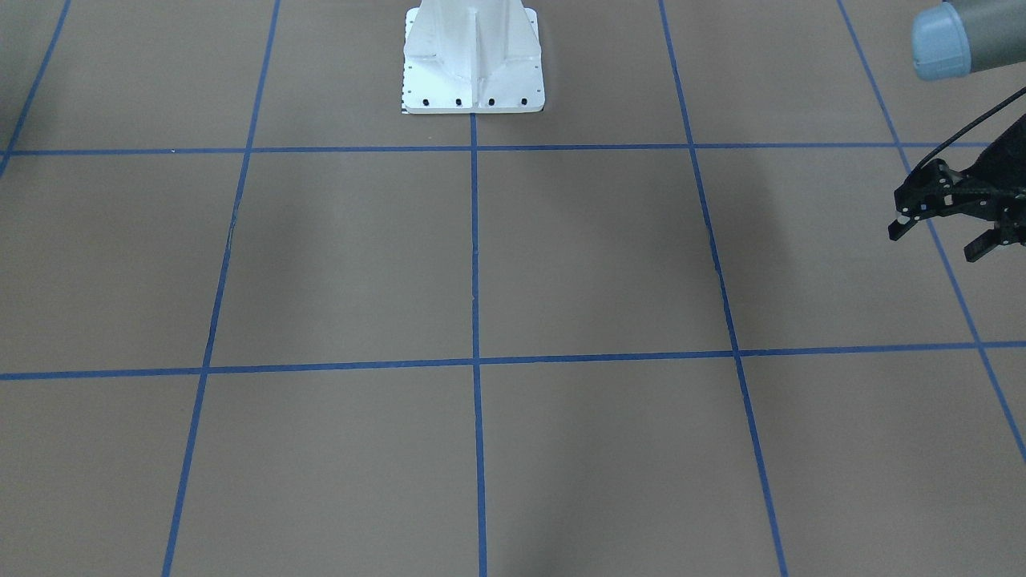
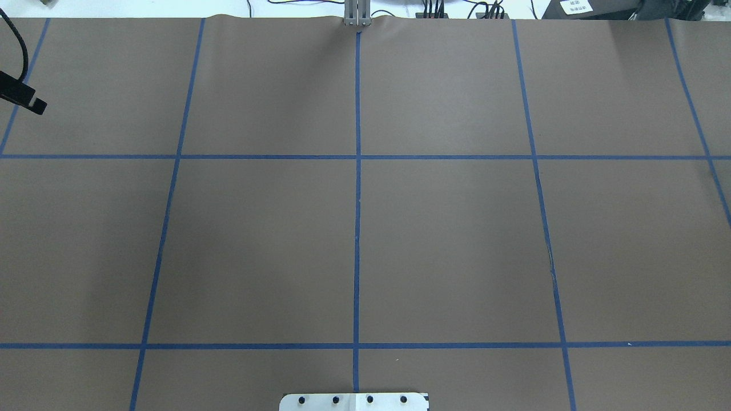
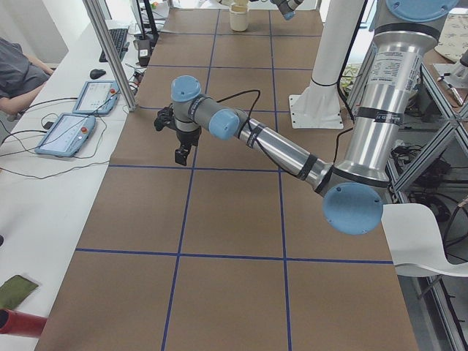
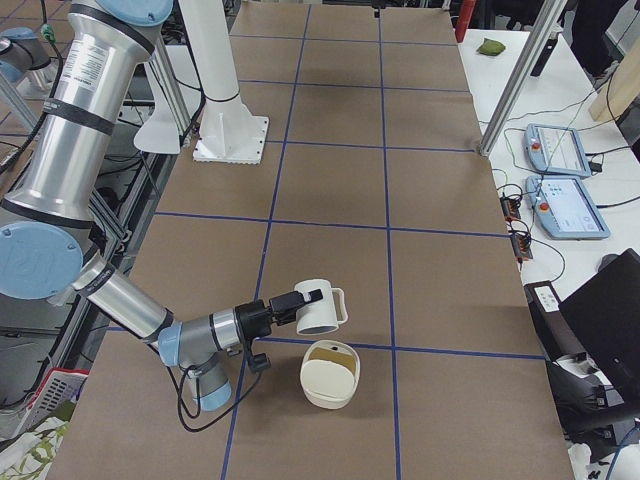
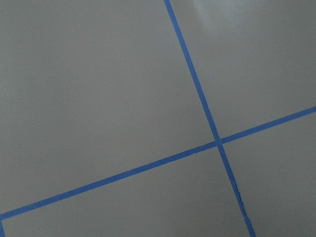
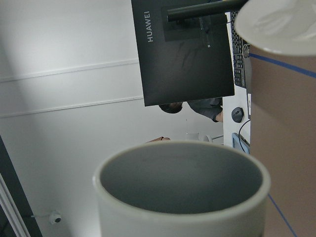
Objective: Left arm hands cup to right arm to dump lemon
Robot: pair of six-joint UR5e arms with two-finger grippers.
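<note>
Left gripper point(image 1: 935, 244) hung wide open, empty. Right gripper point(image 4: 298, 300) met the cup point(image 4: 320, 310), tipped sideways, seemingly above a bowl point(image 4: 330, 378); its grip couldn't be judged.

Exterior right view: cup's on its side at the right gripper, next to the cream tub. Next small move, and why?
Probably roll the right gripper a little further, tipping the cup mouth-down over the cream tub. The cup lies about sideways beside the tub; the right wrist view shows only bare grey wall inside the cup, but its bottom is hidden.
</note>
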